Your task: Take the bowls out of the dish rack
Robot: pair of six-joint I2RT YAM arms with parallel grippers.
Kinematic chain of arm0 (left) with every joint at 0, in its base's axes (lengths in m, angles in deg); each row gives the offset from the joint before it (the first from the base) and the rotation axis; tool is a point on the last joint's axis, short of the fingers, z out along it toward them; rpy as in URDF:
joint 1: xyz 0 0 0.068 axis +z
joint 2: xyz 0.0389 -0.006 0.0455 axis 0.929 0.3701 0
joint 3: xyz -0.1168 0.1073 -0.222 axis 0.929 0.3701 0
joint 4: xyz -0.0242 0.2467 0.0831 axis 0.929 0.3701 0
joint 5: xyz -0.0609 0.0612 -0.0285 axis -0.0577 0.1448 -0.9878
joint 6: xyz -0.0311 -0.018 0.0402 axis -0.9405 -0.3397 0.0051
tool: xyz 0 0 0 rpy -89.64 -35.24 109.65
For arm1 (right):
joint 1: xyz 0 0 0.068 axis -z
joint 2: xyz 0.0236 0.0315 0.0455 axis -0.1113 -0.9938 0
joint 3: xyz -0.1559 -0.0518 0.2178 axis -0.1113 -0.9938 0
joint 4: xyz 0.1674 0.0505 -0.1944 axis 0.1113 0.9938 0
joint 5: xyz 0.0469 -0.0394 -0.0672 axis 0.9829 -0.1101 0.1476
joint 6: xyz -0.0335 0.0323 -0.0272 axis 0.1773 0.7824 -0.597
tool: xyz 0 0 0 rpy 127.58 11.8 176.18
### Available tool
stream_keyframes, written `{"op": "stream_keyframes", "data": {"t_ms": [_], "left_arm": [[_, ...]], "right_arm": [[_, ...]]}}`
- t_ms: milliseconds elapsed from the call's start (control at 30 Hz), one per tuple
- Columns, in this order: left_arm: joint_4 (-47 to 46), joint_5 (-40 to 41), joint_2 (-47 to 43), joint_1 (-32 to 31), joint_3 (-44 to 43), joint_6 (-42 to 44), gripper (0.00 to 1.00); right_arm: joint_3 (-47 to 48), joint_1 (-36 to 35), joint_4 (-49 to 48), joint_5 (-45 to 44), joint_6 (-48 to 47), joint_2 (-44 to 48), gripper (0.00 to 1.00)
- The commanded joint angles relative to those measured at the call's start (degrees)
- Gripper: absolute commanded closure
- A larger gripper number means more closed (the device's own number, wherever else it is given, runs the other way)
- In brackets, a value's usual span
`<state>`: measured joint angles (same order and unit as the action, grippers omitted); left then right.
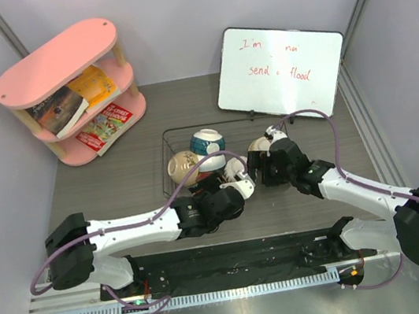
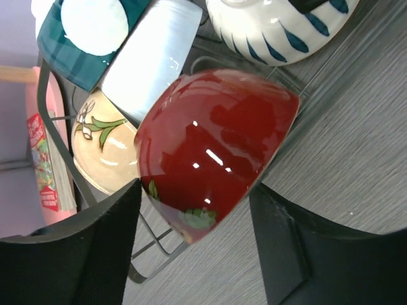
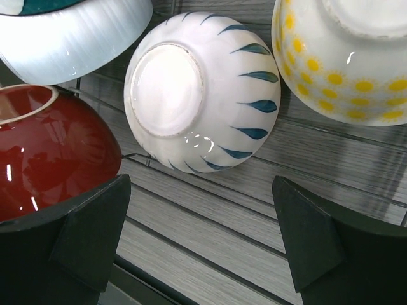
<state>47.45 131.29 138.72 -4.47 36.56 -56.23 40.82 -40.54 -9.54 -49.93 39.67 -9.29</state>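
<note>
Left tool (image 2: 196, 187): jaws straddle the red bowl (image 2: 216, 146), one pad at each side of its wall. Pads look at or just off the glaze; cannot tell if they press yet. The red bowl lies tipped on its side at the near edge of the dish rack (image 1: 181, 129), which stands on the grey desk (image 1: 111, 188).

Right tool (image 3: 200, 190): jaws wide, nothing held, hovering near the white bowl with blue strokes (image 3: 203, 95), foot facing the wrist camera.

Handling, judged: glazed ceramic is rigid, slick, chips easily and has some weight for its size. The curved wall can squirt out of a light pinch. Best hold is across the wall near the rim, or one pad inside and one outside the rim. Lift straight clear of the wires before swinging out, since neighbours sit close.

Beyond in the rack: yellow-sun bowl (image 3: 343, 57) by the right tool, cream bowl (image 2: 105, 149) with a painted flower, white ribbed bowl (image 2: 152, 57), teal-banded bowl (image 1: 207, 143) farthest back.

No brand visible on any bowl.

Far side: whiteboard (image 1: 279, 66), red handwriting, "I'm", "send" and "flood" readable, other words unclear. Pink shelf (image 1: 58, 57) at far left holds books, titles too small to read.
</note>
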Motion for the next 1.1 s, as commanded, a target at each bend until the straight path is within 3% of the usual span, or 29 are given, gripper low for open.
{"op": "stream_keyframes", "data": {"t_ms": [0, 67, 100, 200, 400, 467, 500, 567, 600, 1067], "left_arm": [[-5.3, 0.8, -0.9, 0.6, 1.2, -0.7, 0.39], [-5.4, 0.8, -1.9, 0.6, 1.7, -0.7, 0.43], [-5.1, 0.9, -2.4, 0.5, 1.7, -1.1, 0.52], [-3.7, 0.5, -4.0, 0.4, 1.3, -1.9, 0.62], [-2.2, 0.2, -5.6, 0.2, 1.2, -2.9, 0.78], [-2.2, 0.2, -5.7, 0.2, 1.1, -3.0, 0.79], [-2.1, 0.2, -5.7, 0.2, 1.0, -3.1, 0.88], [-2.2, 0.1, -5.8, 0.1, 0.8, -3.1, 0.92], [-2.2, 0.2, -5.8, 0.2, 0.7, -3.1, 1.0], [-2.0, -1.0, -11.0, 0.2, -0.7, -5.6, 1.0]], "right_arm": [[-1.6, -0.5, 3.1, 2.2, -0.4, 0.1, 0.01], [-1.8, -0.4, 3.0, 2.2, -0.4, 0.3, 0.01], [-2.2, -0.5, 2.9, 2.2, -0.3, 0.5, 0.01], [-2.4, -0.5, 3.0, 2.1, -0.1, 1.2, 0.01], [-2.6, -0.4, 2.9, 2.3, 0.0, 2.0, 0.01], [-2.4, -0.5, 2.9, 2.6, -0.2, 2.0, 0.01], [-2.4, -0.6, 3.0, 2.6, -0.3, 2.0, 0.01], [-2.4, -0.5, 3.1, 2.7, -0.3, 2.1, 0.02], [-2.4, -0.5, 3.3, 2.7, -0.3, 2.2, 0.02], [-1.6, -0.5, 4.8, 1.9, -0.8, 4.3, 0.02]]}}
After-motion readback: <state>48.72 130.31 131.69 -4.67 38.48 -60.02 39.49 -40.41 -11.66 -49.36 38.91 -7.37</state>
